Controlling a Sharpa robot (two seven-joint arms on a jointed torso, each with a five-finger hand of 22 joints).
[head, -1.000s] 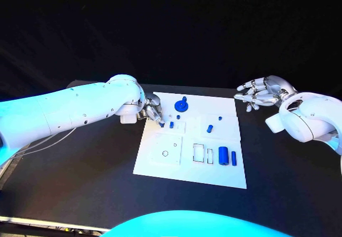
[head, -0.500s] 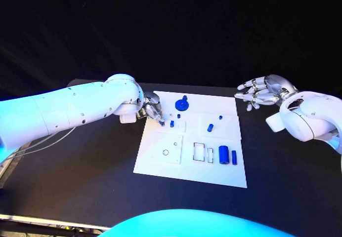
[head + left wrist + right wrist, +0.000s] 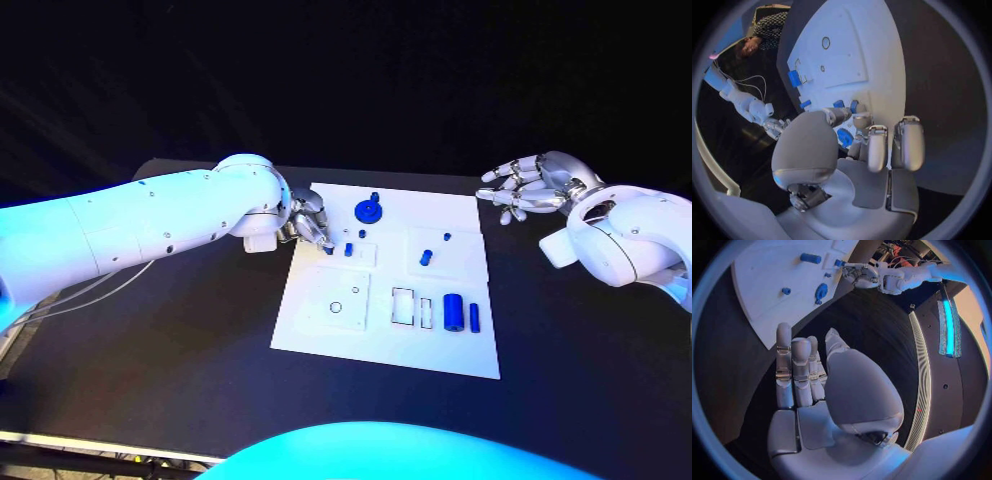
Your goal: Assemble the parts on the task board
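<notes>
Fingers (image 3: 320,238) of the left hand (image 3: 306,222) were bunched together, tips down near the middle of the left edge of the white rectangular task board (image 3: 325,330), beside a small blue peg (image 3: 348,251); I could not tell whether they pinched anything. From my seat, the black table (image 3: 173,360) carried the board at its middle. The right hand (image 3: 531,186) hovered off the board's far-right corner, fingers spread and holding nothing. The left wrist view showed those fingertips (image 3: 862,120) right beside two small blue parts (image 3: 846,104), a closeness the head view blurred. On the board lay a round blue knobbed disc (image 3: 368,211), a fat blue cylinder (image 3: 453,313), a thin blue rod (image 3: 473,319) beside it, and a short blue pin (image 3: 426,259).
</notes>
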